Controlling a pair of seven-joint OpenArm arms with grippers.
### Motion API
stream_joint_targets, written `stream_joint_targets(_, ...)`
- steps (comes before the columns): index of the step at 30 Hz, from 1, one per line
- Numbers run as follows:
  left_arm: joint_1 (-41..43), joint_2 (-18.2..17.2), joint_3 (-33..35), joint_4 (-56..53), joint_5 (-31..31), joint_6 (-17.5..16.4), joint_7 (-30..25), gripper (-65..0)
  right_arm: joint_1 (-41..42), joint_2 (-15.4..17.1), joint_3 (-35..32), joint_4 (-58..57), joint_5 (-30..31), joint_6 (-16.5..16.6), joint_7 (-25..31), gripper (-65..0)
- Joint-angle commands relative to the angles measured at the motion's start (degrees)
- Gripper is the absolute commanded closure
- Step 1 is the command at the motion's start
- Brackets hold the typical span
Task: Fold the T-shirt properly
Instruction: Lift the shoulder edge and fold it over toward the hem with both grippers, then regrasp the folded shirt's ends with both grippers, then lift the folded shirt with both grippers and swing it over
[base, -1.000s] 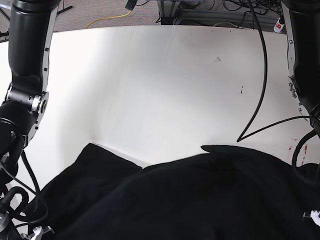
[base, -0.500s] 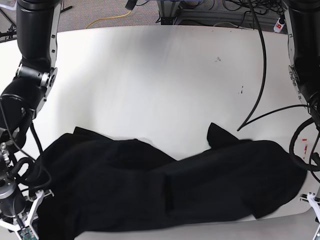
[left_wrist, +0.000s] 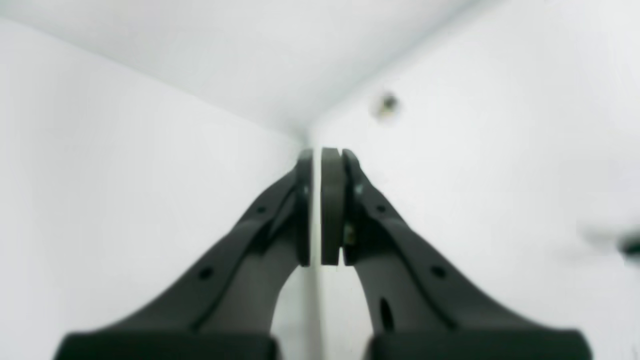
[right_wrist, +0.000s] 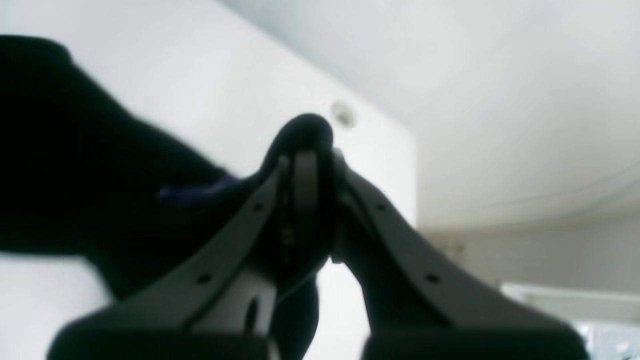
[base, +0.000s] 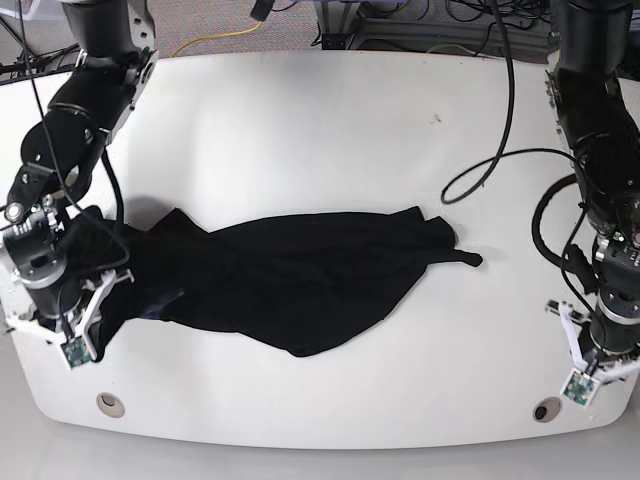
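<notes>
The right claw (right_wrist: 307, 165) is pinching the T-shirt (base: 300, 280) (left end) high over the table (base: 300, 130); the left claw (left_wrist: 322, 200), pressed together, is hanging empty; the shirt is now lying stretched mid-table, farther from the camera

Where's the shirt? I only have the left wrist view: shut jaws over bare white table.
Observer: Base view shows the shirt bunched in a long strip across the table, apart from the left gripper.
Operator: Right side holding it?
Observer: Yes. In the right wrist view the right gripper is shut on black cloth at the shirt's end.
Operator: Print showing?
Observer: Only a purple-blue streak beside that gripper; the base view shows the rest plain black.
</notes>
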Motion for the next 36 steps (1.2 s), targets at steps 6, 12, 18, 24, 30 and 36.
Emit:
stream_joint_targets(6,8.6,5.0,-1.7,0.6,0.5,0.2,-1.1,-0.4,-6.5,-2.4,5.0,1.2,0.1,-0.3,1.7,0.0)
stream_joint_targets(12,13.7,11.4,-1.7,-0.1,0.8,0.2,-0.9,-10.1,-9.7,-3.2,6.0,1.1,0.1,-0.3,1.8,0.0)
stream_joint_targets(18,15.9,14.9,-1.8,-0.2,0.8,0.6,-1.1,-43.9,-9.7,-4.4,6.0,1.1,0.0,-0.3,1.8,0.0)
stream_joint_targets(24,15.5,15.3,-1.6,-3.7,0.8,0.6,-1.8,-51.7,-9.7,-4.8,6.0,1.1,0.0,-0.3,1.8,0.0)
stream_joint_targets(30,14.5,14.9,-1.7,-14.1,0.5,0.4,-8.4,-51.7,-9.7,-5.4,6.0,1.0,0.1,-0.3,1.8,0.0)
stream_joint_targets(36,14.4,14.8,-1.3,-18.7,0.5,0.2,-11.2,-51.8,-9.7,-6.1,6.0,1.0,0.0,-0.3,1.8,0.0)
